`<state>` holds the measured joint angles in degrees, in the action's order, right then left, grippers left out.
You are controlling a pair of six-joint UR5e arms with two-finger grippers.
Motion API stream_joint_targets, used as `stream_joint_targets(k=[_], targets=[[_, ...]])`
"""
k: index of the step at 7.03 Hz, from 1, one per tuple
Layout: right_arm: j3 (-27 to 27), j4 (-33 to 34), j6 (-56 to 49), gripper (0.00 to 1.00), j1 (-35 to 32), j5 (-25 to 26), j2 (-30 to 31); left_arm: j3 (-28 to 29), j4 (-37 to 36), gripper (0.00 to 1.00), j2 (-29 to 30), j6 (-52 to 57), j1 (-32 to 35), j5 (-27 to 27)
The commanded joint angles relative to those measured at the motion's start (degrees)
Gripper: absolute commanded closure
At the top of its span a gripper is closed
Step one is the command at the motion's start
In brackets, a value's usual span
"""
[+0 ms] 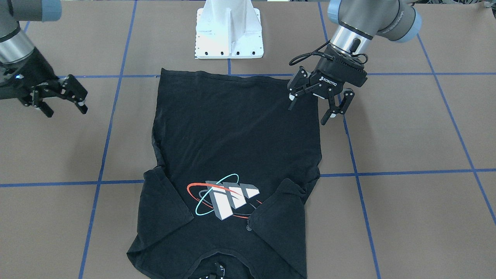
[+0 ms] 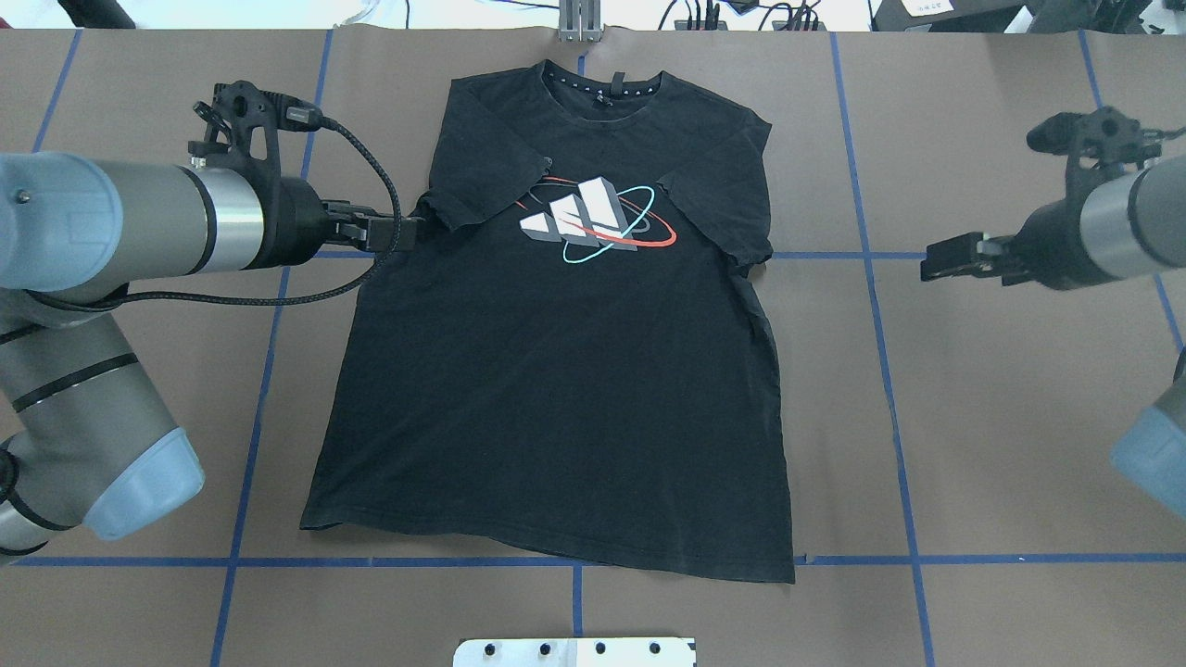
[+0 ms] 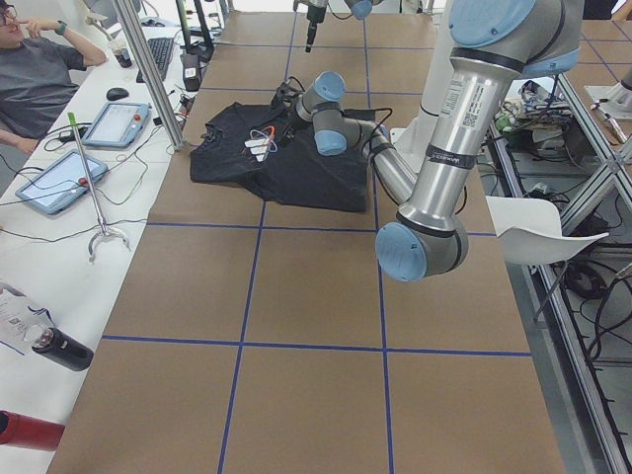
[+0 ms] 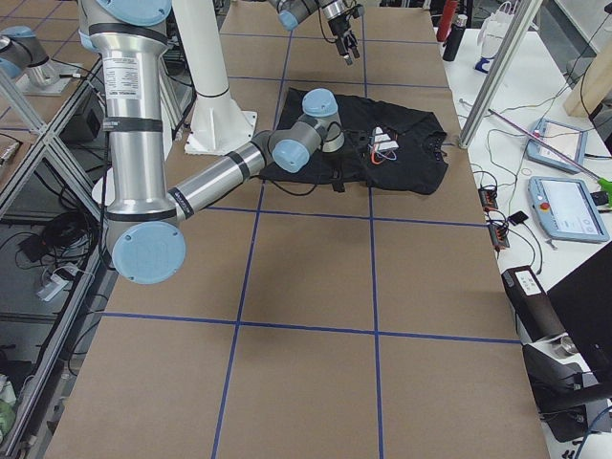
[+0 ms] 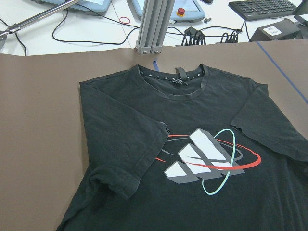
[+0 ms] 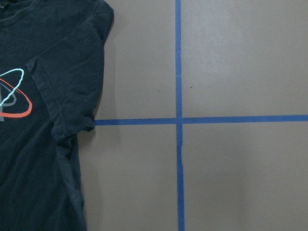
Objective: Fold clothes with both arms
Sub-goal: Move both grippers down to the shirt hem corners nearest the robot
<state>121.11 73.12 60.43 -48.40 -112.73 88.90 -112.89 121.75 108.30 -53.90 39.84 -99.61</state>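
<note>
A black T-shirt [image 1: 236,135] is lying print-up, sleeves [image 1: 281,211] tucked inward, between two released pincers: the left gripper [image 1: 309,111] is hovering over its side edge, likely lining up a fold grasp, the right gripper [image 1: 65,110] hanging well apart.

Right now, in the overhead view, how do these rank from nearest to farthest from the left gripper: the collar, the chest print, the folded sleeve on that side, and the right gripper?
From the left gripper:
1. Folded sleeve, right beside the fingertips.
2. Chest print, further in, mid-chest.
3. Collar, at the far end from the robot.
4. Right gripper, off on the opposite side.
</note>
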Motion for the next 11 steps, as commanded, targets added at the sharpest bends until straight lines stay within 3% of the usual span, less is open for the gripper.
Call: stream_joint_targets(k=[1,3,5,10,11], targets=[[5.34,0.00,10.37,0.00,13.54,10.99,2.49,-3.72,0.42,0.00,-9.63,0.11,-0.46,-1.82],[9.83,0.00,19.51,0.00,26.89,21.97,7.05,-6.63,0.51,0.00,-16.69,-0.42,-6.85,0.97],[10.73,0.00,24.54,0.00,35.10,29.99,8.74,-6.73,0.60,0.00,-19.96,-7.41,-15.53,6.42],[10.99,0.00,24.65,0.00,35.48,30.64,8.30,-5.68,0.51,0.00,-22.08,-17.08,-25.22,6.71],[10.90,0.00,24.56,0.00,35.48,30.90,8.30,-5.15,0.51,0.12,-22.08,-20.68,-26.64,7.23]])
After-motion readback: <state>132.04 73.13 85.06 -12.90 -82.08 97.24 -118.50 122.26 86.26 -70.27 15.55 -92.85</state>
